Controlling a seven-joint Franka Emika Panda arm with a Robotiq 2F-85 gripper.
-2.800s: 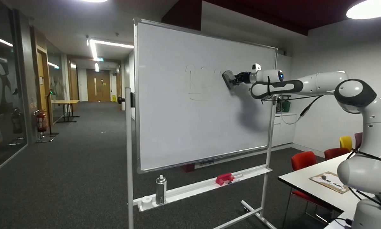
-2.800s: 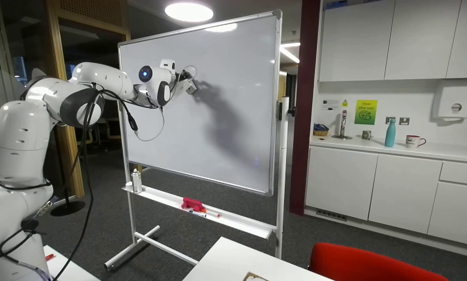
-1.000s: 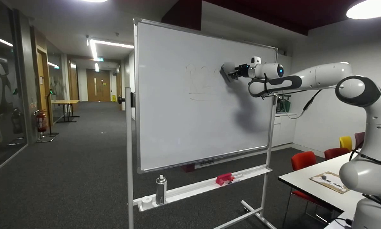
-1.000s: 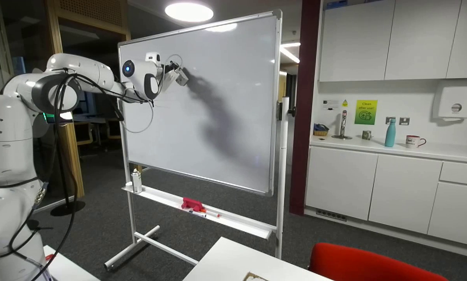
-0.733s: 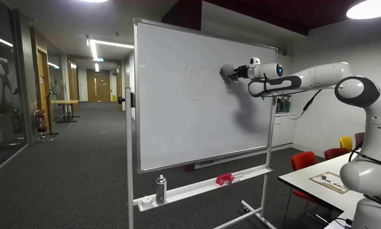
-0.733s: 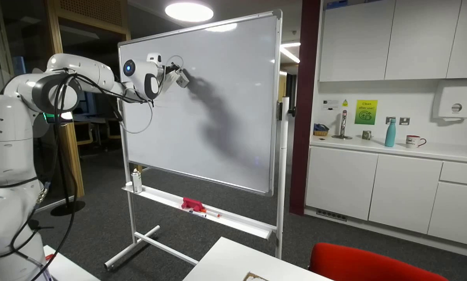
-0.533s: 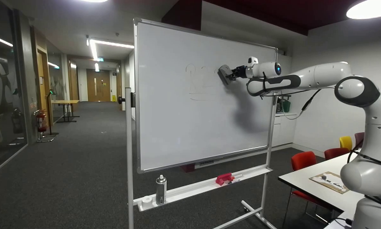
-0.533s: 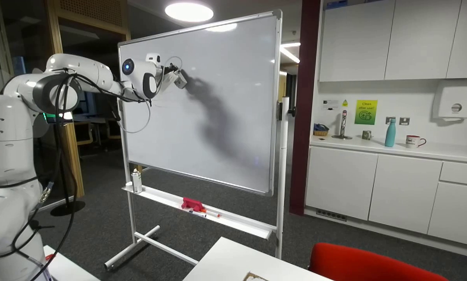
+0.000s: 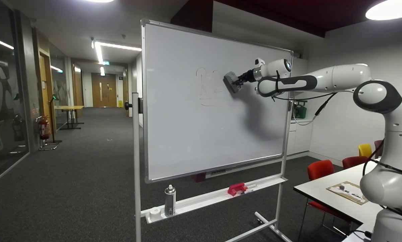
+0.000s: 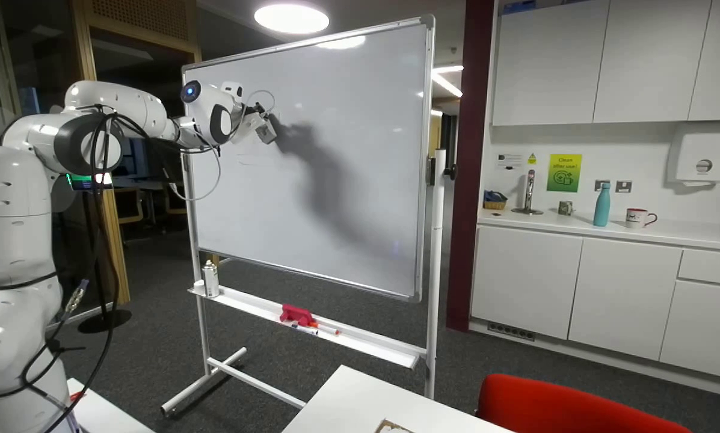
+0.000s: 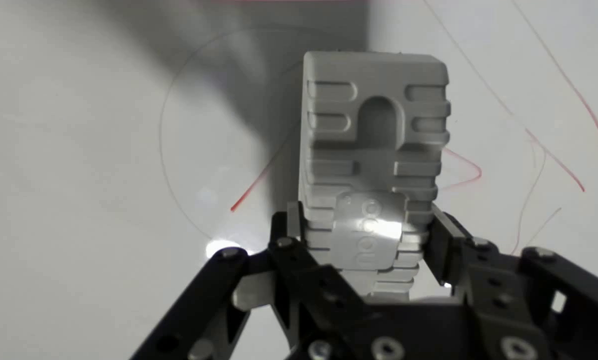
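Crosswise gripped | grey eraser (image 11: 372, 167) | long axis up-down, wrist view

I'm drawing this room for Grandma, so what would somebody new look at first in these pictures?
Probably the big whiteboard, standing near the middle of both exterior views. Next might be the white robot arm stretched toward it, its gripper clamped on a grey eraser, with thin red marks around it in the wrist view. A bright red chair also pops out at the bottom right of an exterior view.
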